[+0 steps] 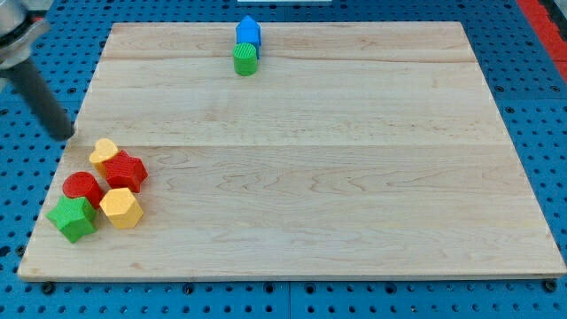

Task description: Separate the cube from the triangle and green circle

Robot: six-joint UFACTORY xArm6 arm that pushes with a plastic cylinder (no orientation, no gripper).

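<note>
A: Camera view, status?

B: Wooden board (301,177) on a blue pegboard (549,133). My tip (64,135) is at the view's left, just off the board's left edge, rod slanting up toward the top-left corner. No jaws on this tool, just a bare rod; it touches no block.

A: Task blocks?

B: Near the top edge, left of centre: blue block (248,32), pointed top, looks like the triangle though its exact shape is hard to make out. Green circle (245,59) sits directly below it, touching. I can't pick out a separate cube there.

A: Anything else?

B: Cluster of five at the bottom-left corner, all packed together. Yellow block (104,152) at the top of it, nearest my tip. Red star (127,170) just right and below. Red circle (82,187) to the left. Yellow hexagon-like block (121,207) below the star. Green star (73,217) lowest and leftmost.

A: Tip to top pair?

B: Well apart. Tip is near the cluster, above it.
</note>
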